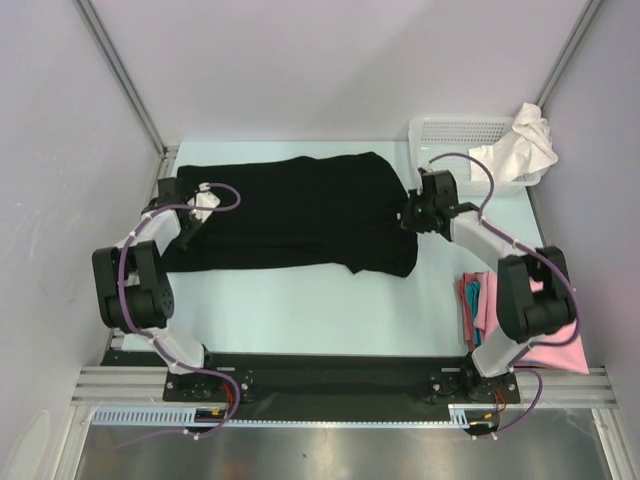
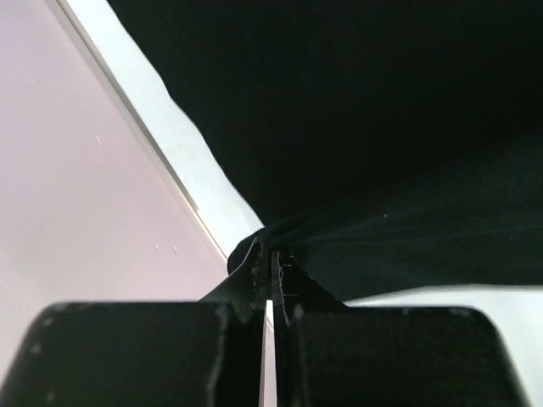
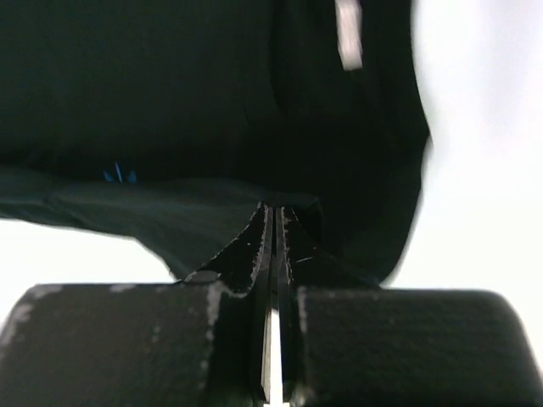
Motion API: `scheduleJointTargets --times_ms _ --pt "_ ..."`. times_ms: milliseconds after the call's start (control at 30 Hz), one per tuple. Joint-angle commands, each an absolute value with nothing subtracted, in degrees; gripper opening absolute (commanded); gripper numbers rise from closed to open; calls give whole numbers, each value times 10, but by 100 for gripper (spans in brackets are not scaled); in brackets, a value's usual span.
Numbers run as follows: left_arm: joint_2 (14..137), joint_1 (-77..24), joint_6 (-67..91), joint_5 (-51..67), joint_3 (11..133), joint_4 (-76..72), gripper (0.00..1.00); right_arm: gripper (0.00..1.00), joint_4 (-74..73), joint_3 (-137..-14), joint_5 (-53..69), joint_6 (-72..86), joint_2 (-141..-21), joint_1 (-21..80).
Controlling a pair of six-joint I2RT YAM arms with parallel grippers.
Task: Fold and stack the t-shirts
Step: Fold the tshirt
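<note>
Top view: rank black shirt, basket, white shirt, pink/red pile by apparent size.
Black shirt, clearly largest.
Basket, white shirt and pink/red pile: similar, and the right arm hides part of the pile, so unranked.

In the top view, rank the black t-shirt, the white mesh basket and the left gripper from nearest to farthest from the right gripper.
1. The black t-shirt: pinched at its right edge by the fingers of the right gripper.
2. The white mesh basket: just beyond, in the far right corner.
3. The left gripper: across the table, at the shirt's left edge.
</note>
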State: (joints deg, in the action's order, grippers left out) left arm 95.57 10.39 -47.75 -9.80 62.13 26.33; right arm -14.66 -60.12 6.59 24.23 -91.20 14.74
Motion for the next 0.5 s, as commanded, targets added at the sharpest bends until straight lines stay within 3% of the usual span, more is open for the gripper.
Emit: scheduleJointTargets --times_ms 0,233,467 --pt "989 108 -456 -98 661 247 1 0 -99 -663 82 200 -967 139" --pt "1020 105 -454 -94 700 244 6 0 -120 -744 79 178 -1041 134" --pt "1049 102 -443 -91 718 242 4 0 -147 -806 60 161 -1093 134"
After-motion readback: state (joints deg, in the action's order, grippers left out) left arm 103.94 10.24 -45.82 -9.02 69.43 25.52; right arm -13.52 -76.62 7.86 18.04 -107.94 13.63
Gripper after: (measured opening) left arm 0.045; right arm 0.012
